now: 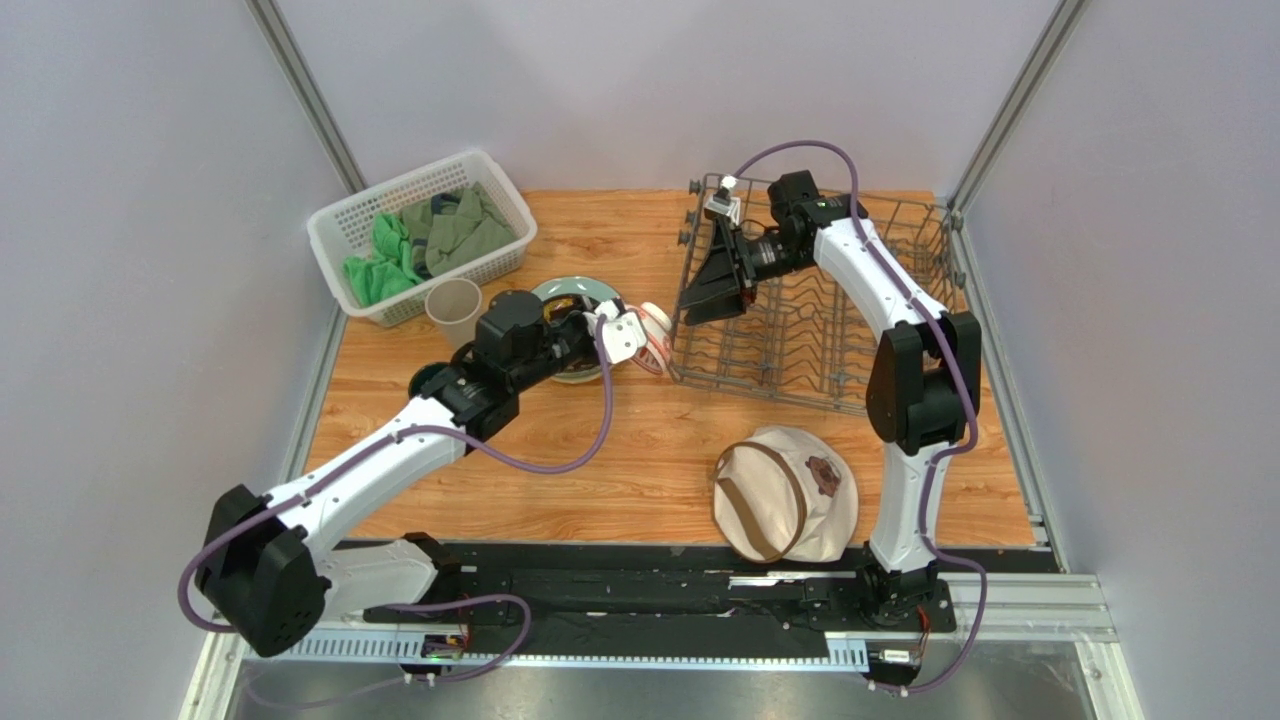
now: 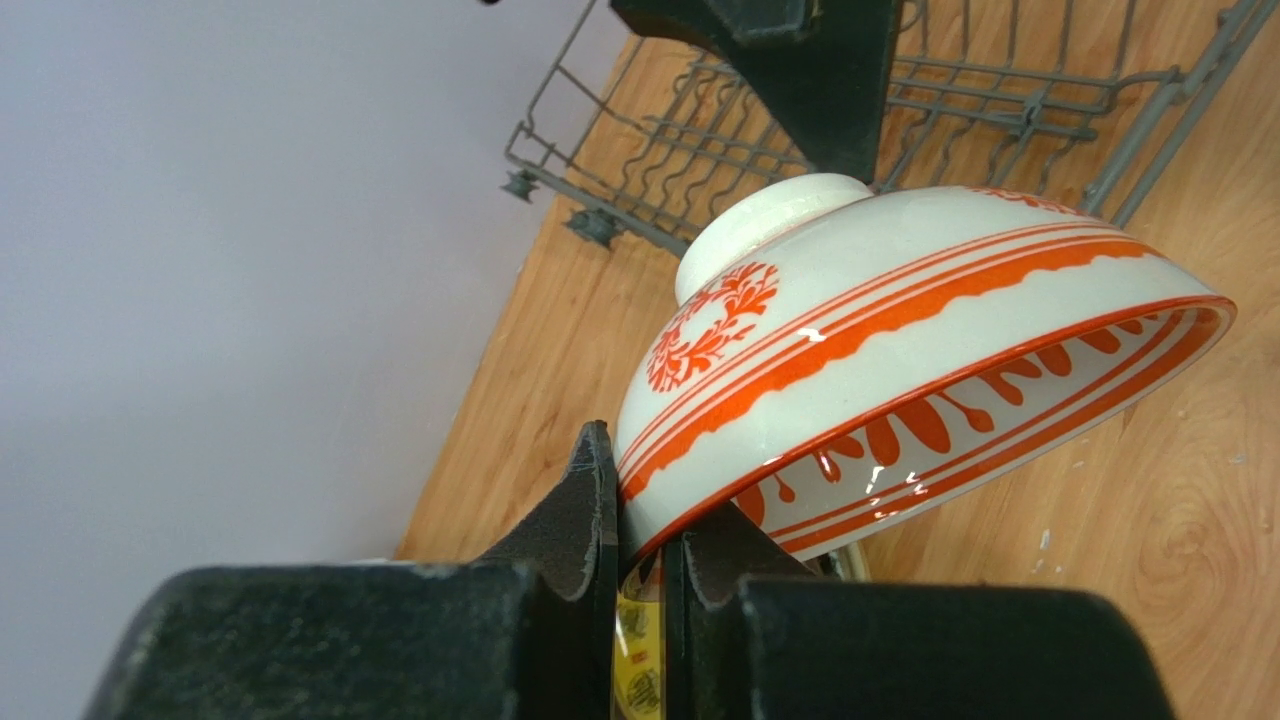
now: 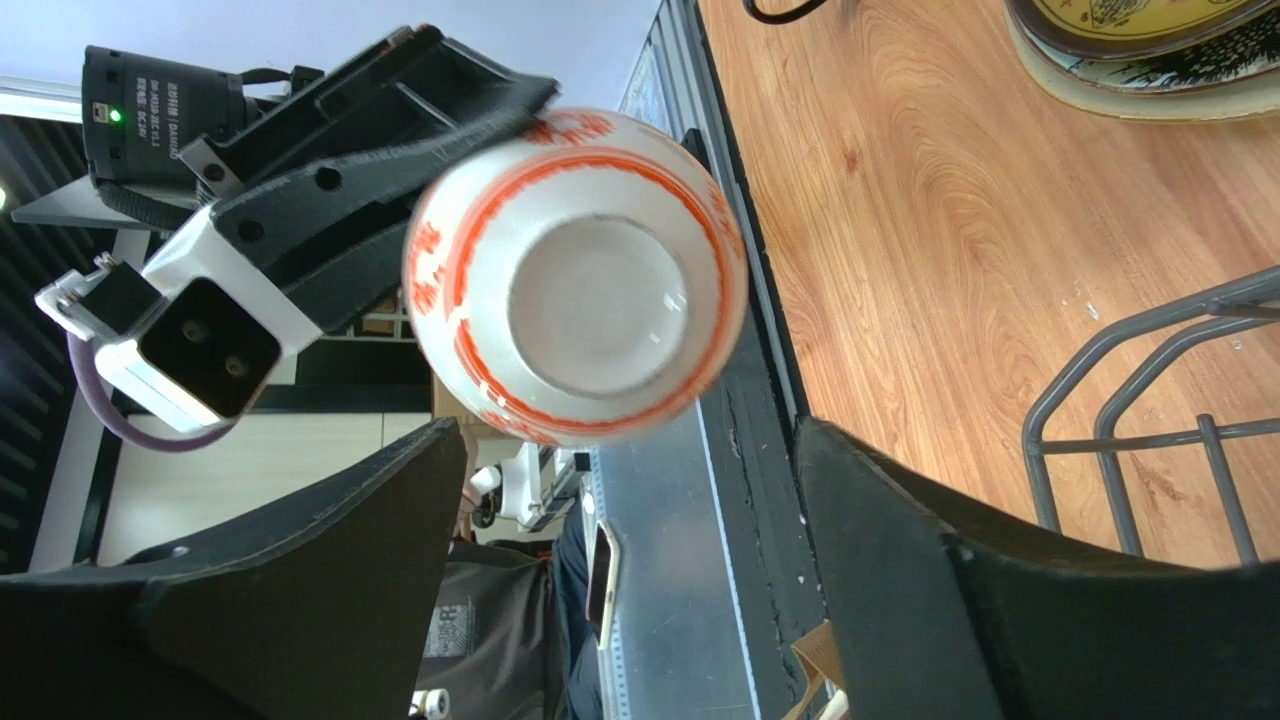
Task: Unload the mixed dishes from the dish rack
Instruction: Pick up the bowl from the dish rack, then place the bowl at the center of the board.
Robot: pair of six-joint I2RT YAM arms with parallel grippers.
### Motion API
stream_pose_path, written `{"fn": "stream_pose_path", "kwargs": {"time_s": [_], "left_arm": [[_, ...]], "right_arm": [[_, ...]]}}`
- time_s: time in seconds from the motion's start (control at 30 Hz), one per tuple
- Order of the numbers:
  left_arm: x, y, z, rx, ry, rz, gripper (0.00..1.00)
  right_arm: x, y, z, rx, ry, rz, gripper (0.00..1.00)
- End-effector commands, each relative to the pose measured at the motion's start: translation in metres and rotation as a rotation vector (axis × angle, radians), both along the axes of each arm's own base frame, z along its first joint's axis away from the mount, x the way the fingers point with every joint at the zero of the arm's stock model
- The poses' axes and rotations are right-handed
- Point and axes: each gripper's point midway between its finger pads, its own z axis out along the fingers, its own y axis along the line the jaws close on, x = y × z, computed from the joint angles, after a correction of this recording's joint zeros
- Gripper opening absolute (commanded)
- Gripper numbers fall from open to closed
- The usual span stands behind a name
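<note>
My left gripper (image 1: 643, 339) is shut on the rim of the red-orange-and-white patterned bowl (image 1: 655, 333), holding it tilted above the table just left of the dark grey wire dish rack (image 1: 842, 323). In the left wrist view the fingers (image 2: 594, 503) pinch the bowl's rim (image 2: 902, 330). My right gripper (image 1: 706, 296) is open and empty at the rack's left edge, facing the bowl's base (image 3: 579, 278). A stack of plates (image 1: 579, 293), with the yellow-patterned plate (image 3: 1127, 18) on top, lies under my left wrist. The beige tumbler (image 1: 452, 311) stands beside it. I see no dishes in the rack.
A white lattice basket (image 1: 343, 228) with green cloths stands at the back left. A round beige hat (image 1: 784, 492) lies at the front, right of centre. Grey walls close in the table on three sides.
</note>
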Motion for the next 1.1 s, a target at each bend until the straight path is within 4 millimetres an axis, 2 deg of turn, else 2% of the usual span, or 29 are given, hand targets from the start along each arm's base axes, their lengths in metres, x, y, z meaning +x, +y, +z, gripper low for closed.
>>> {"fn": "stream_pose_path", "kwargs": {"time_s": [0.0,0.07,0.13,0.17,0.2,0.27,0.3,0.37,0.4,0.47,0.57,0.73,1.07], "left_arm": [[-0.005,0.021,0.043,-0.053,-0.099,0.05,0.0],[-0.007,0.029,0.043,-0.029,-0.098,0.07,0.0],[-0.009,0.041,0.033,0.04,-0.065,0.092,0.0],[-0.01,0.044,0.039,0.054,-0.07,0.095,0.0],[-0.015,0.051,0.025,0.119,-0.029,0.091,0.0],[-0.016,0.06,0.024,0.167,-0.002,0.097,0.0],[-0.022,0.067,0.008,0.237,0.051,0.084,0.0],[-0.021,0.076,0.003,0.302,0.1,0.089,0.0],[-0.03,0.084,-0.014,0.378,0.166,0.07,0.0],[-0.038,0.096,-0.032,0.466,0.275,0.058,0.0],[-0.049,0.112,-0.053,0.604,0.4,0.027,0.0],[-0.053,0.136,-0.084,0.829,0.544,-0.01,0.0],[-0.049,0.154,-0.11,0.964,0.754,-0.082,0.0]], "right_arm": [[0.002,-0.001,0.018,0.041,-0.057,0.008,0.87],[0.002,-0.001,0.018,0.036,-0.061,0.005,0.88],[0.002,-0.003,0.02,0.035,-0.069,0.002,0.89],[0.002,-0.004,0.021,0.034,-0.078,-0.001,0.89],[0.001,-0.003,0.02,0.03,-0.08,0.0,0.89],[0.001,-0.004,0.02,0.017,-0.094,-0.004,0.89],[0.002,-0.004,0.02,0.015,-0.098,-0.006,0.89],[0.001,-0.004,0.02,0.011,-0.098,-0.009,0.89],[0.002,-0.004,0.02,0.01,-0.101,-0.009,0.89],[0.001,-0.004,0.021,0.008,-0.103,-0.009,0.89],[-0.002,-0.004,0.022,0.008,-0.113,-0.005,0.89],[-0.006,-0.003,0.025,0.006,-0.126,-0.002,0.89],[-0.012,0.0,0.03,0.01,-0.152,0.007,0.88]]}}
